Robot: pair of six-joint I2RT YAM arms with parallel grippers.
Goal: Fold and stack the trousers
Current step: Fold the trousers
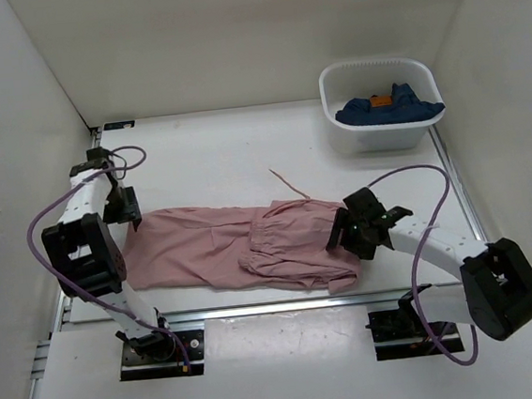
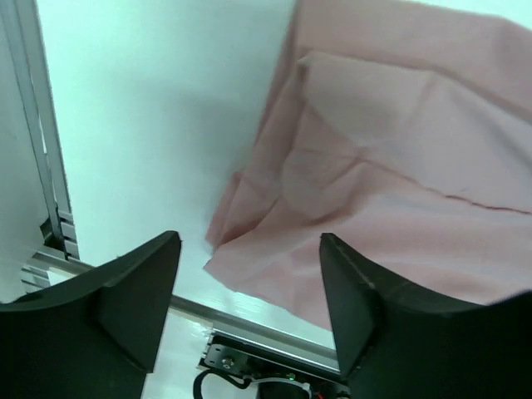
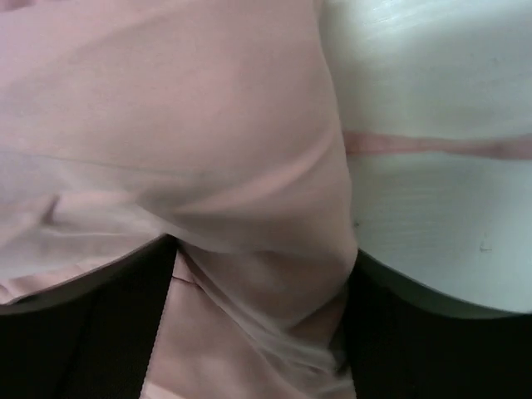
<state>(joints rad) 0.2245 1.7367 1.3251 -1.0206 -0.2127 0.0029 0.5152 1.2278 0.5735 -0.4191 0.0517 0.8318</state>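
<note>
Far left: left gripper [image 2: 249,243] sits at the left end of the dusty-pink, thin, wrinkled fabric trousers [image 1: 214,247]. Its two black fingers [image 2: 133,295] are spread wide and nothing is held; the wrist view shows the layered, creased leg-end corner of the cloth lying on the white table [image 1: 215,157] in line with the gap. Whether the fingers touch the cloth, I cannot tell. The trousers lie lengthwise across the near middle of the table, with the legs running left and flat and the gathered waistband bunched at the right, close to the near metal rail. A long pink drawstring [image 1: 290,184] trails from the waistband toward the back of the table. Right of centre: right gripper [image 1: 341,237] sits at the waistband end. In its wrist view the jaws stand apart with a ridge of pink cloth filling the gap. The tips are covered by fabric, so I cannot tell if they pinch it. Far right, back corner: white plastic tub [image 1: 383,138], holding a crumpled dark blue garment [image 1: 399,109] with an orange tag [image 1: 381,101], well apart from the trousers.
</note>
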